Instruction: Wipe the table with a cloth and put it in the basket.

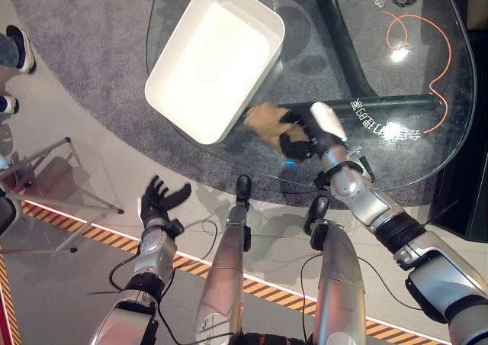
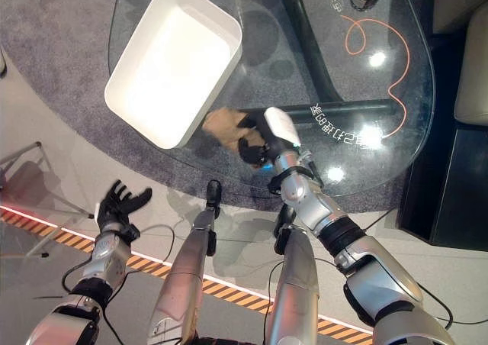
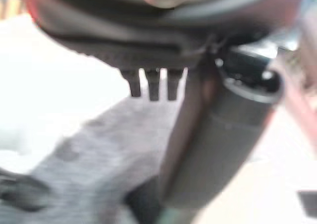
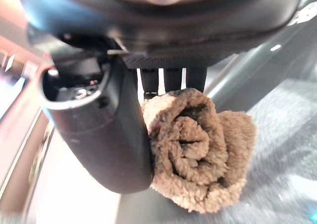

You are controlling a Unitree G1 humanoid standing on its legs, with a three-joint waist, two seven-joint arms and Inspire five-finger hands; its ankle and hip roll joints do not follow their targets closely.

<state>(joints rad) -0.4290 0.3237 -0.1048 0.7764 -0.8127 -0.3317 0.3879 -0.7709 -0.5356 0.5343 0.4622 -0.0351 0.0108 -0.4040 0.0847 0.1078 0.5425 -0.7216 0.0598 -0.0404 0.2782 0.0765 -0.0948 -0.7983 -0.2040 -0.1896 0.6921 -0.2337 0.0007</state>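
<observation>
- Two robot hands noted: left robot hand (image 1: 158, 200) nearest, low over the floor, fingers spread, holding nothing.
- Right robot hand (image 1: 299, 137) reaches over the near edge of the glass table (image 1: 427, 154), fingers and thumb curled round the bunched tan cloth (image 4: 198, 149).
- Cloth protrudes leftward past the fingers, just beside the near corner of the white basket (image 1: 156, 93).
- Farther back: orange cord (image 1: 427, 47).

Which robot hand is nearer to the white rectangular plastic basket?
Right. The right robot hand, gripping the brown cloth, is beside the white rectangular plastic basket; the left robot hand hangs below the glass table.
</observation>
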